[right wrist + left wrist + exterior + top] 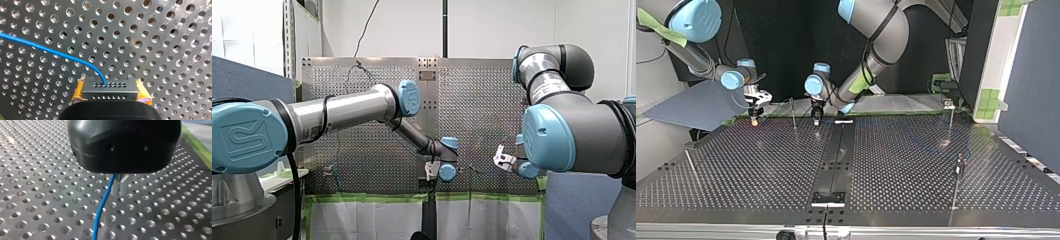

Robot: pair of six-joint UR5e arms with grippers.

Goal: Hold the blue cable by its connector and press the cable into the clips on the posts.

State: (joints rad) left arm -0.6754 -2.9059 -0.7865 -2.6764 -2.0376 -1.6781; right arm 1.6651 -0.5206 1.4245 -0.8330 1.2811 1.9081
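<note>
1. Over the far edge of the perforated table point(916, 165), as the top view has it, my right gripper point(109, 88) hangs at the left and my left gripper point(816, 117) near the middle, with a thin post point(794, 114) standing between them.
2. My right gripper's yellow pads point(78, 91) are closed tight on both ends of the grey connector point(110, 93), a block with 2 rows of small holes.
3. From the connector's top the blue cable point(50, 51) curves up and away across the perforated plate.
4. In the left wrist view, the blue cable comes out from under my left gripper and runs on over the table. Whether that gripper is open or closed cannot be told.
5. Further posts point(951, 120) stand well apart at the top view's right.
</note>
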